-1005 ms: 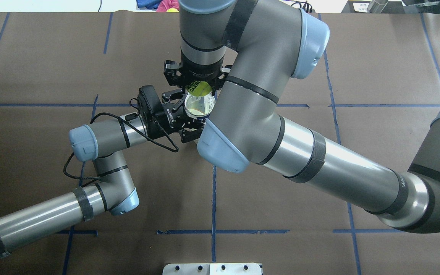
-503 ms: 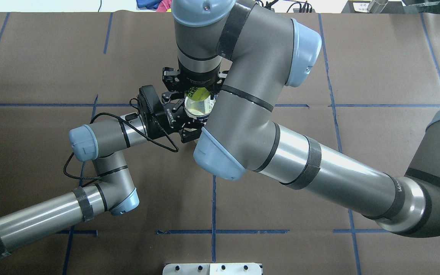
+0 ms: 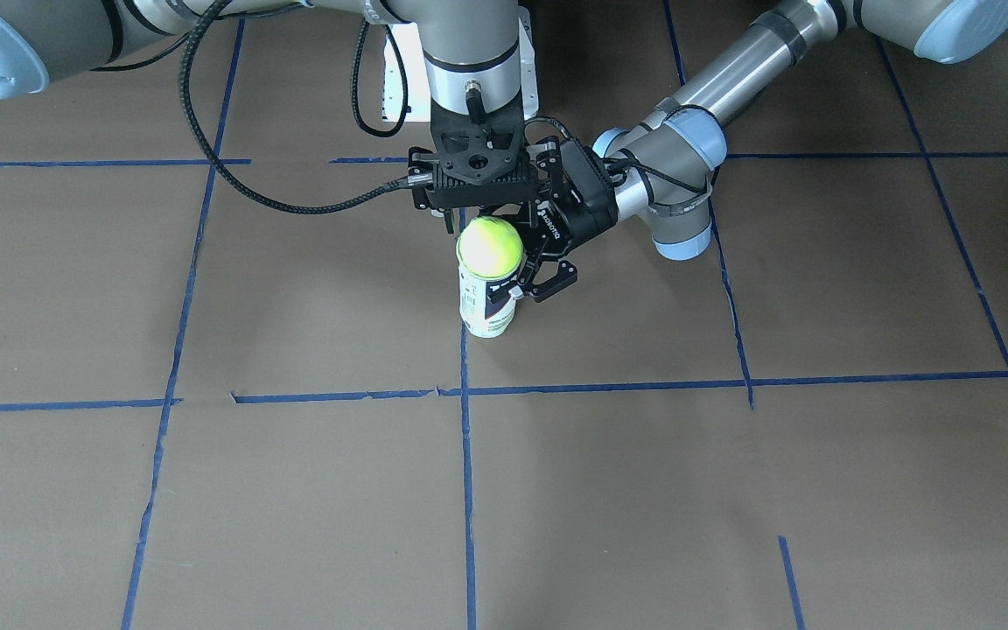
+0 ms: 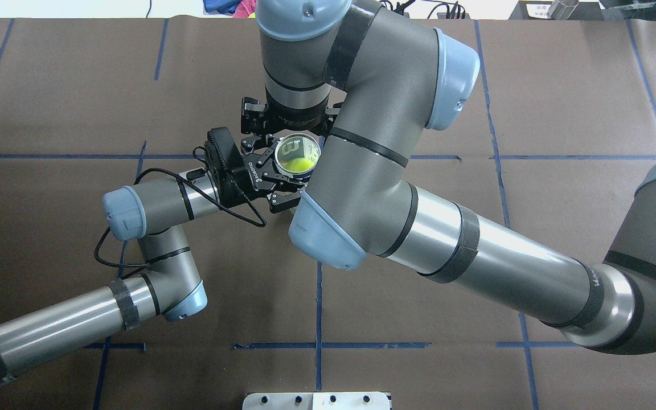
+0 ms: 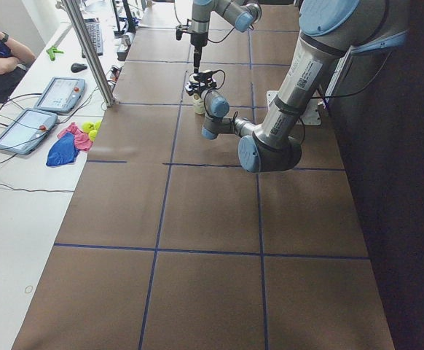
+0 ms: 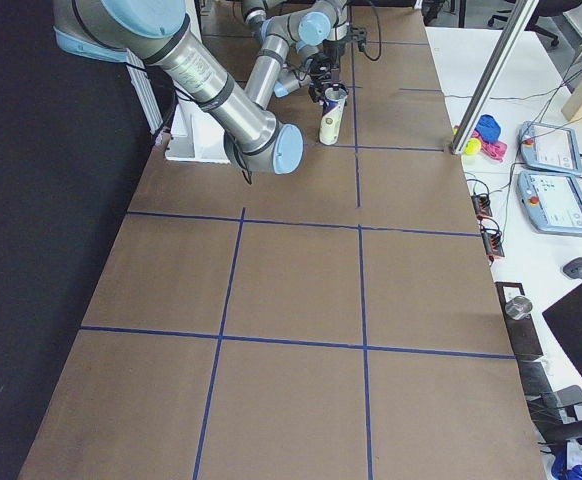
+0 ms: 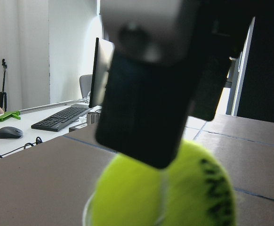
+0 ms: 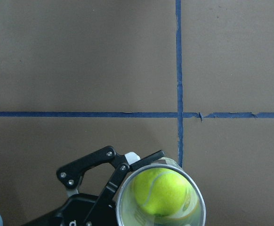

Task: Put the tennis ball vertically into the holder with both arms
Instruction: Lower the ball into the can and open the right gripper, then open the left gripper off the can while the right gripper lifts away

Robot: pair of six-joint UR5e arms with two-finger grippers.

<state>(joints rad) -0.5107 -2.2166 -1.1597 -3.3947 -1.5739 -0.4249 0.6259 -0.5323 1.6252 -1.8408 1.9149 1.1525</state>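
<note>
The holder (image 3: 486, 315), a clear tube with a white and navy label, stands upright on the brown table. My left gripper (image 3: 517, 273) is shut on its upper part from the side. The yellow tennis ball (image 3: 488, 248) sits in the holder's open top; from above it shows inside the rim (image 4: 296, 165) (image 8: 163, 192). My right gripper (image 3: 476, 217) hangs straight over the ball, pointing down and open, with the ball free of it. In the left wrist view one dark right finger (image 7: 141, 103) stands blurred above the tennis ball (image 7: 174, 197).
Blue tape lines (image 3: 469, 490) divide the brown table cover. The white base plate (image 4: 316, 400) lies at the robot's edge. Beside the table run a metal pole (image 5: 88, 51) and a desk with tablets (image 6: 551, 150); a person's arm (image 5: 1, 51) shows there.
The right arm shifted slightly left, then held still. The tennis ball left the right gripper and dropped into the holder's mouth. The left gripper has not moved.
</note>
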